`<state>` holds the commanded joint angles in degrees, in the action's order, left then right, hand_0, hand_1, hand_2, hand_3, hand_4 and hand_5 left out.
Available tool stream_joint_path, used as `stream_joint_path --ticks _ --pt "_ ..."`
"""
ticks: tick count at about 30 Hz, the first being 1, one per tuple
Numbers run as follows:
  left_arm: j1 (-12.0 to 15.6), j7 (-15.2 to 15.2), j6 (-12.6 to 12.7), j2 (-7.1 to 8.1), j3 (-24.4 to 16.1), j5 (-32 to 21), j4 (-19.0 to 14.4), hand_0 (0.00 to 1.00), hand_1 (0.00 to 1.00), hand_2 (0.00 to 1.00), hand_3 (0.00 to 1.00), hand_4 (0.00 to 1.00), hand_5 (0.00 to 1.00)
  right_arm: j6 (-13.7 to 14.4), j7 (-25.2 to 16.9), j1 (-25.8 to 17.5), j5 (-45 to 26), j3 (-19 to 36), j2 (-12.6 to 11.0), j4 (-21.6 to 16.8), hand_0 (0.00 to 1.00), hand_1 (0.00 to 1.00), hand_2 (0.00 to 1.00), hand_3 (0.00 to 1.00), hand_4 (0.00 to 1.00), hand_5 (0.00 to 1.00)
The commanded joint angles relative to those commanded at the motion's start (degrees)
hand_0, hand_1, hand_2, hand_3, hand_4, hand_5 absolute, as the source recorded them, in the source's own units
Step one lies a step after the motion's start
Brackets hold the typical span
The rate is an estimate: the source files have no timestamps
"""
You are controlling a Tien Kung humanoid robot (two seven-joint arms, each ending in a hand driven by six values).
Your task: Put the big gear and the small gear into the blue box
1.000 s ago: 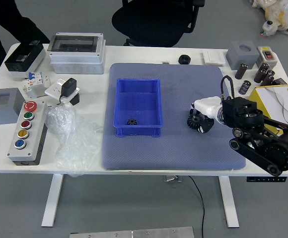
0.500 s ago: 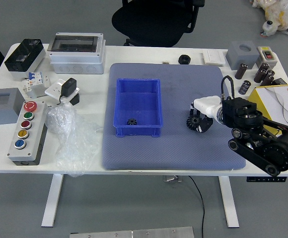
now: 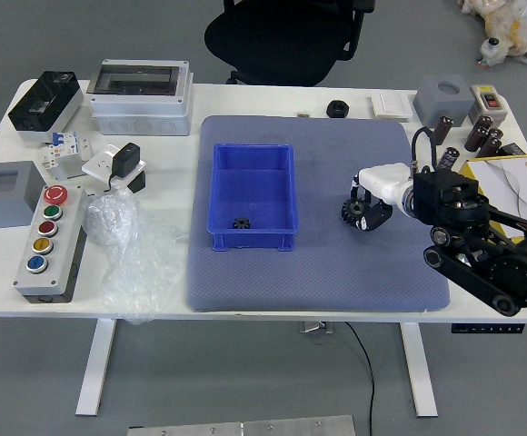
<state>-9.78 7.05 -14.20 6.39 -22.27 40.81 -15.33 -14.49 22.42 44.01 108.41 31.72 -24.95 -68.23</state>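
Fingers of the robot's right hand (image 3: 385,185) curl closed on the big gear (image 3: 352,213), partly hiding it, at the blue box's (image 3: 253,240) 3 o'clock; inside, the small gear (image 3: 242,222) sits toward 6 o'clock.

Blue box (image 3: 253,238): smooth plastic, slight gloss. Grey mat (image 3: 318,282): matt, finely textured. Clear bag (image 3: 136,245): crinkled thin plastic, glossy highlights. Push-button station (image 3: 56,259): smooth plastic housing, buttons seen as glossy. Grey block (image 3: 7,207): matt. Arm (image 3: 518,272): black, glossy shell.
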Motion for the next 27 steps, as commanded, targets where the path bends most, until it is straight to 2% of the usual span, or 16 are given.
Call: stream_joint_path --ticks 18,27 --pt "0.3 0.2 -0.1 1.05 -0.3 0.0 0.0 0.857 0.827 0.824 0.773 0.594 0.371 -1.5 0.5 3.7 -0.9 -1.3 -4.1 -3.6 0.396 0.385 0.462 0.553 0.566 0.214" --pt "0.4 0.3 -0.3 1.47 -0.6 -0.1 0.1 0.857 0.827 0.824 0.773 0.594 0.371 -2.1 0.8 6.0 -1.1 -2.0 -4.3 -5.9 0.398 0.384 0.461 0.552 0.561 0.213"
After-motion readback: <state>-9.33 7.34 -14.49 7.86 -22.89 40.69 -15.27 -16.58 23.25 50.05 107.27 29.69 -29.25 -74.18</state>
